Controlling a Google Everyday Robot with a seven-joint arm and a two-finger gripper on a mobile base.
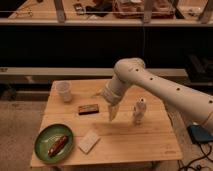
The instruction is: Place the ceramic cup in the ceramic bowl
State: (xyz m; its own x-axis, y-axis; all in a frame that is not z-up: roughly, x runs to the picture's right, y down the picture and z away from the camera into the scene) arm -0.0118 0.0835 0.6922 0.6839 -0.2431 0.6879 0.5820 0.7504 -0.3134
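End effector [113, 115] downward below bent arm [155, 85]
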